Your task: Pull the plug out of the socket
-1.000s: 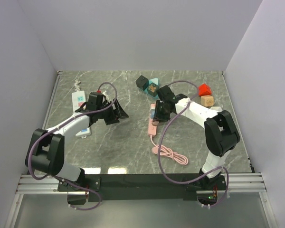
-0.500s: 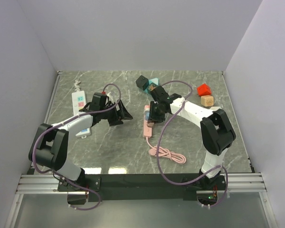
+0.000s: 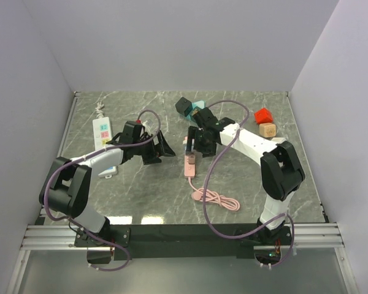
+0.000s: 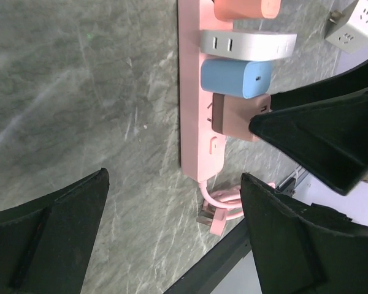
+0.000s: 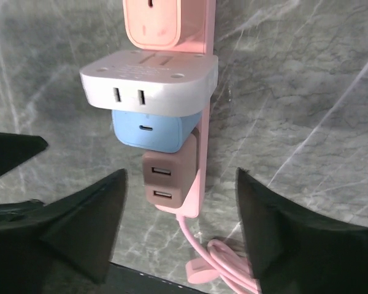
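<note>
Well to the left of the pink power strip (image 3: 189, 160) lies a white power strip (image 3: 102, 131), which has no part in this job. Between the two, the left gripper (image 3: 162, 147) hangs low over the table (image 3: 141, 190). Its jaws are spread wide and hold nothing, and they point at the pink strip's cord end. It is probably there to pin the strip down so it does not lift with the plug.

Four things sit in a row on the pink strip. From the cord end they are a brown charger (image 5: 165, 177), a blue charger (image 5: 147, 131), a broad white adapter (image 5: 148, 79) and a coral plug (image 5: 152, 21). The right gripper (image 5: 181, 184) hangs over the cord end, released, with one finger on each side of the brown charger and not clamped on it. That marks the brown charger as the likely plug to pull.

The blue charger sits tight against the brown one, and the white adapter overhangs the blue. That side leaves little room, so the grip has to go across the brown charger's free flanks. The coiled cable (image 3: 218, 199) trails off the cord end.

Just beyond the strip's far end sit a black block (image 3: 183, 105) and a teal block (image 3: 199, 105). Well to the right of the strip are a red block (image 3: 264, 115) and a tan block (image 3: 267, 129), all out of the way.
</note>
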`<state>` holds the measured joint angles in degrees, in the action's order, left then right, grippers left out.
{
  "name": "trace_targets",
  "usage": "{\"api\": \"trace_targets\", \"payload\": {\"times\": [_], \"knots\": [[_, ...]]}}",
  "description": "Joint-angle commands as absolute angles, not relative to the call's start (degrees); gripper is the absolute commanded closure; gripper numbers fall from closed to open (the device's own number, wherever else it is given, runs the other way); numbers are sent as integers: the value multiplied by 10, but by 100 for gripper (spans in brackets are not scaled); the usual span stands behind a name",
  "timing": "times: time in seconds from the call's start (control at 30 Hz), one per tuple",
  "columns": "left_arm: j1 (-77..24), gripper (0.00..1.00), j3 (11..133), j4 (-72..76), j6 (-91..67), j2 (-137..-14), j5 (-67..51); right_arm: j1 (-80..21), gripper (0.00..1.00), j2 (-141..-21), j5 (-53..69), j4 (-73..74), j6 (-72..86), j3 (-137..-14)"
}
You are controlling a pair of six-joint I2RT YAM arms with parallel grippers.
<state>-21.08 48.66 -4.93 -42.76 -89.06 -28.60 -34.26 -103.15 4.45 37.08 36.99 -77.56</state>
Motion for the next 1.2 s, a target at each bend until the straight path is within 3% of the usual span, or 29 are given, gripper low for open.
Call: {"api": "trace_targets", "payload": {"times": [0.0, 0.03, 0.47, 0.7, 1.17], "knots": [[-225, 6, 507, -27, -432, -896, -281, -345, 16, -984, 8, 396, 366, -809], [-228, 6, 508, -27, -432, -897, -280, -345, 12, -979, 4, 398, 366, -810], [-285, 5, 582, -43, -412, -980, -252, -309, 8, -948, -27, 419, 339, -831], [-290, 8, 565, -29, -432, -970, -227, -319, 18, -965, 47, 401, 283, -811], [-290, 19, 518, -37, -455, -911, -173, -374, 25, -1019, 34, 365, 308, -787]]}}
